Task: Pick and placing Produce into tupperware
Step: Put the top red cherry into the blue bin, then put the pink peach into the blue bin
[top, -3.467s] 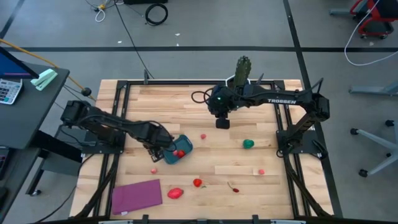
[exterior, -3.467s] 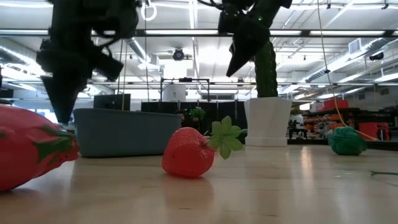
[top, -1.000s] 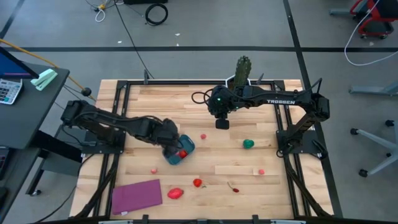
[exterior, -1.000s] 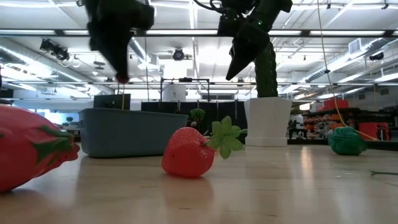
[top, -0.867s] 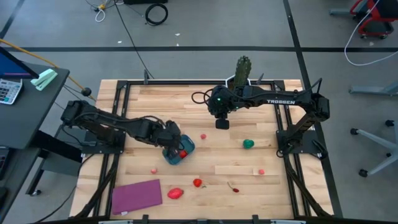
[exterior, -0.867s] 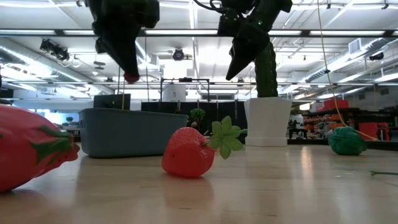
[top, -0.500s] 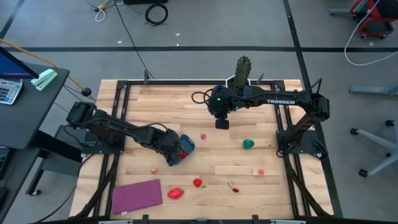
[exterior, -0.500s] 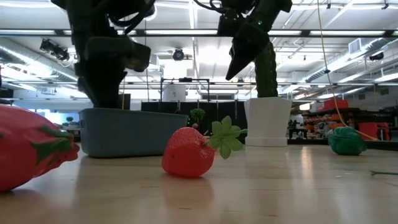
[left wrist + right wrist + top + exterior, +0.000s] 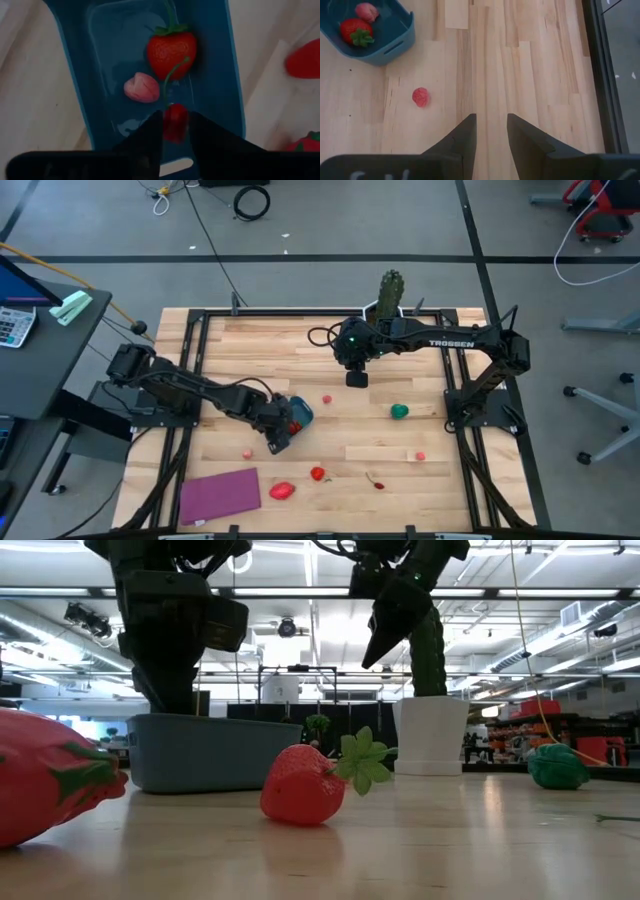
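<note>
The teal tupperware (image 9: 300,414) sits left of the table's middle, and my left gripper (image 9: 281,432) reaches down into it. In the left wrist view a strawberry (image 9: 171,50) and a pink piece (image 9: 141,87) lie on the tupperware floor (image 9: 112,55). My left gripper (image 9: 174,131) is shut on a small round red piece (image 9: 175,120). In the low view the tupperware wall (image 9: 210,751) hides the fingertips. My right gripper (image 9: 357,377) hangs open above the table's far middle, apart from everything, with its fingers spread in the right wrist view (image 9: 491,122). My left gripper pinches the small round red piece (image 9: 175,117) between its two fingers, coming from above and pointing down. A thin green stem (image 9: 170,80) curves away from the piece. The piece sits low inside the tupperware; I cannot tell whether it touches the floor.
Loose produce lies on the table: a red piece (image 9: 326,399), a green piece (image 9: 399,411), two pink pieces (image 9: 420,456) (image 9: 247,453), a strawberry (image 9: 317,473) and a larger red piece (image 9: 282,491). A purple mat (image 9: 218,493) lies near-left. The potted cactus (image 9: 390,290) stands at the far edge.
My left gripper has carried the small red piece from above the tupperware rim down into the tupperware, shifting a little toward the near edge and turning as it sank. The right arm has kept still.
</note>
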